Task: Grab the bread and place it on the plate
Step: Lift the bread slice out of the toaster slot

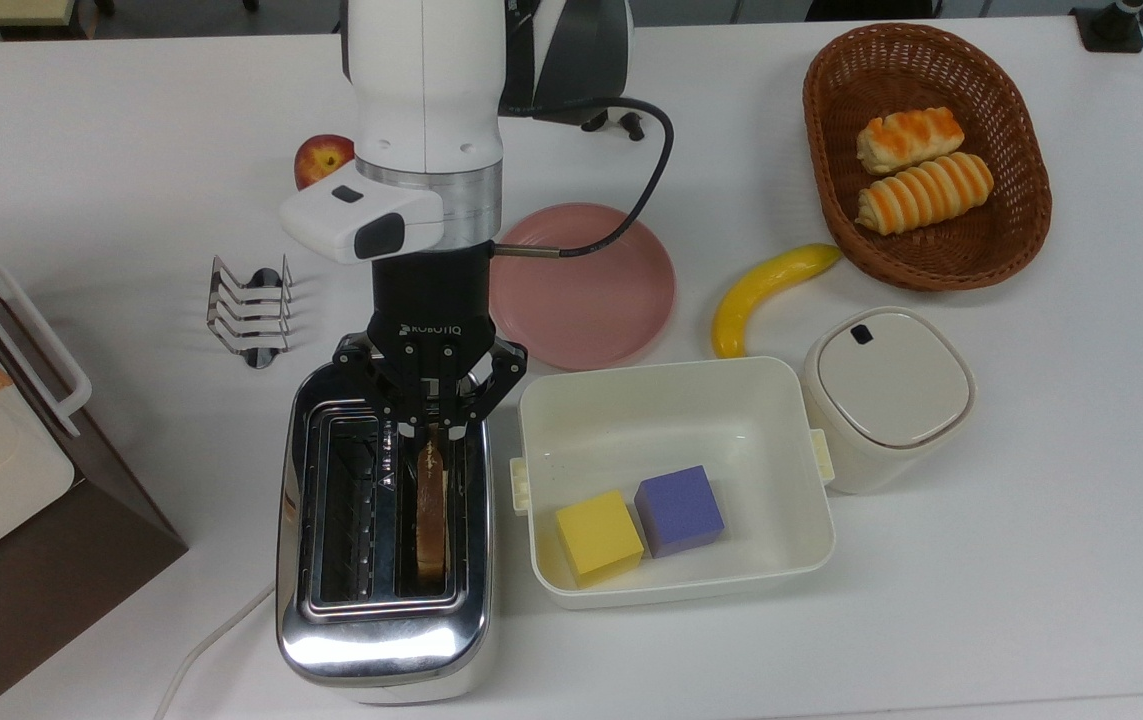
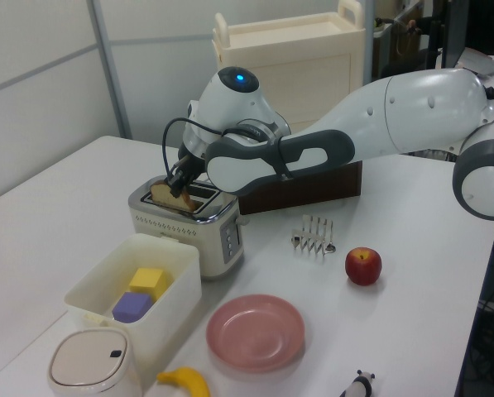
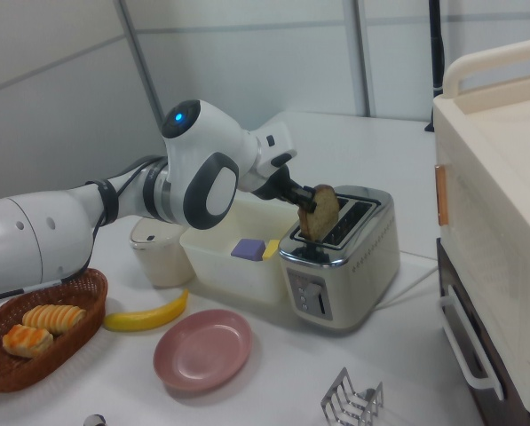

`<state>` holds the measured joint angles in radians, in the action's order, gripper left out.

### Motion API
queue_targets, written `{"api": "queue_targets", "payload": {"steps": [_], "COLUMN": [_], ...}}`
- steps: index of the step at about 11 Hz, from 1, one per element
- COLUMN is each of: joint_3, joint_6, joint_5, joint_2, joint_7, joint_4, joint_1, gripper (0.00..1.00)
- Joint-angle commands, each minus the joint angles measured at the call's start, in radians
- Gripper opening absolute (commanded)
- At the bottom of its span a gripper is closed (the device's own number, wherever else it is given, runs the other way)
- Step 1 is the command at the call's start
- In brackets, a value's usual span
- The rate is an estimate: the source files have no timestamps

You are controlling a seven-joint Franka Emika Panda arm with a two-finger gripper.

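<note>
tool [image 1: 428, 432] clamped on bread [image 1: 431, 500] in toaster [image 1: 383, 640] slot, lower left | lift straight up, clear slot | then pink plate [image 1: 621, 300], frame centre

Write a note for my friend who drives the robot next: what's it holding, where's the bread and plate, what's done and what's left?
Gripper: shut on the bread, gripping its end nearest the arm.
Bread: partly raised out of the toaster, in the slot on the top view's right.
Plate: bare, on the table beside the toaster and the white tub.
Done: bread gripped.
Left: lift it clear, carry it over, set it on the plate.
</note>
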<state>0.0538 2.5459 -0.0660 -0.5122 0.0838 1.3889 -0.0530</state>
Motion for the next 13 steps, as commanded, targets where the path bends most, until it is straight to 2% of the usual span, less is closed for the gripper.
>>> {"api": "queue_targets", "payload": {"steps": [1,4,6,8,10,12,13], "joint_3": [0.014,0.017,0.015,0.003,0.001,0.04,0.063], "joint_6": [-0.013,-0.094,-0.166,-0.414,-0.652,-0.694,-0.69], "joint_5": [-0.025,-0.009,0.027,0.04,0.127,0.121,0.094], "joint_2": [0.07,0.179,0.24,0.3,0.349,0.356,0.354], "joint_7": [0.022,0.027,0.054,-0.034,-0.207,-0.243,-0.263], "joint_4": [-0.002,-0.014,-0.008,-0.002,0.001,0.063,0.117], "joint_1": [-0.013,-0.013,-0.008,-0.01,-0.022,-0.127,-0.178], "gripper": [0.0,0.0,0.0,0.0,0.0,0.0,0.0]}}
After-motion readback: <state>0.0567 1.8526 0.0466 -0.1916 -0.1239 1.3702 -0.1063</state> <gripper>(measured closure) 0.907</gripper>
